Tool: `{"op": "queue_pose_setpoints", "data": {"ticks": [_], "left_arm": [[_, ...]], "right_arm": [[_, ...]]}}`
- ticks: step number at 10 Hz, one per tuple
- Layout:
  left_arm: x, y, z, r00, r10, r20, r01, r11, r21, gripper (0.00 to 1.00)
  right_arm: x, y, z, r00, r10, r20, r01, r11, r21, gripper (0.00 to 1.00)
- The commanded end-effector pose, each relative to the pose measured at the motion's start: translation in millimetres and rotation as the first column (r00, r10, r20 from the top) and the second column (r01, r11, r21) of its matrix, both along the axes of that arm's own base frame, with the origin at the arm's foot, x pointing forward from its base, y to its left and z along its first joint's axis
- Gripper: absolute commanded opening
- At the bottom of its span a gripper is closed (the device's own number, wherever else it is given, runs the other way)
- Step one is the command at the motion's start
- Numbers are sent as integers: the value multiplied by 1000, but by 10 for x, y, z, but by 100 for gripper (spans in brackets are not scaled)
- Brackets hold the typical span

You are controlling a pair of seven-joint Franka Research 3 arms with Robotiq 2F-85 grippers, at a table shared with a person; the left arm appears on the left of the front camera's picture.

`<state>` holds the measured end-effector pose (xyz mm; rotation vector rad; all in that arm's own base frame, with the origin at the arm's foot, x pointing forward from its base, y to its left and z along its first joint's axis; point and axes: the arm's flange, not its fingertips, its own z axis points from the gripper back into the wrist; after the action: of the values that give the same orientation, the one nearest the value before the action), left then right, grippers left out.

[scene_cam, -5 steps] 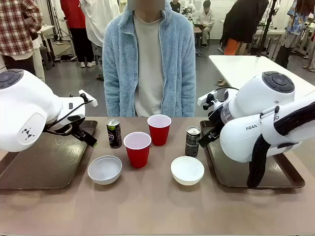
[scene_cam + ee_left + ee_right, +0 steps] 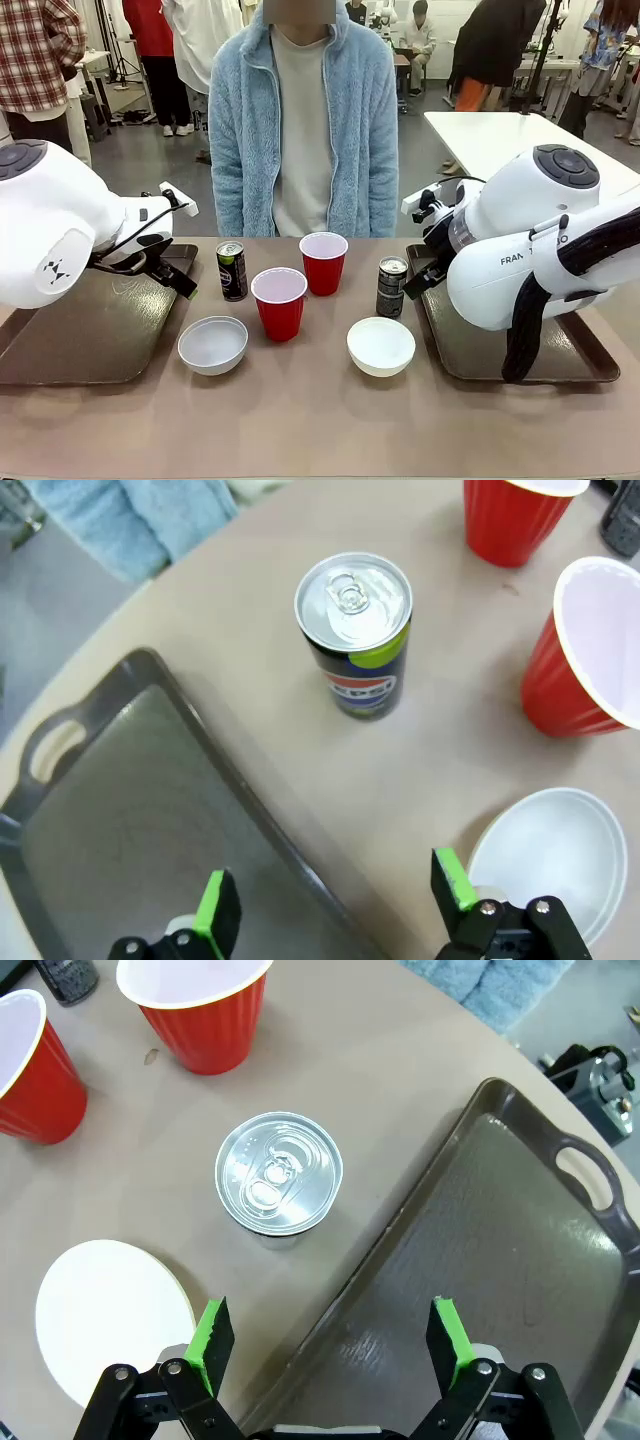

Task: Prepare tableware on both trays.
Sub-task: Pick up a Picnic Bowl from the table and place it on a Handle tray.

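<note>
Wrist views — left gripper (image 2: 333, 890), right gripper (image 2: 328, 1328) both spread wide.

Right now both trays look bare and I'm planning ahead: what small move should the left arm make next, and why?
Probably ease the left gripper forward to the can. Its jaws stand open above the tray rim, the can stands upright just ahead on the table, and nothing lies between.

Right arm (image 2: 520, 255), white housing: black letters "FRAN", then a "T" after a gap.
Dark drink can (image 2: 355, 635), left wrist view: red-and-blue label, lettering reads roughly "PEPSI", blurred.
Left arm (image 2: 55, 230): small black logo mark, no letters.
</note>
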<state>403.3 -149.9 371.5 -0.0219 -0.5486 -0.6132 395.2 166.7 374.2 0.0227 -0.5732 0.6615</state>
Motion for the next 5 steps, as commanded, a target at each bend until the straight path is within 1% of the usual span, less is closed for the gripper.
{"op": "queue_pose_setpoints", "data": {"ticks": [1,5], "left_arm": [[0,0,0,1000,0,0,0,1000,0,100],[0,0,0,1000,0,0,0,1000,0,100]], "right_arm": [[-1,1,-1,1000,0,0,0,1000,0,100],[-1,1,-1,1000,0,0,0,1000,0,100]]}}
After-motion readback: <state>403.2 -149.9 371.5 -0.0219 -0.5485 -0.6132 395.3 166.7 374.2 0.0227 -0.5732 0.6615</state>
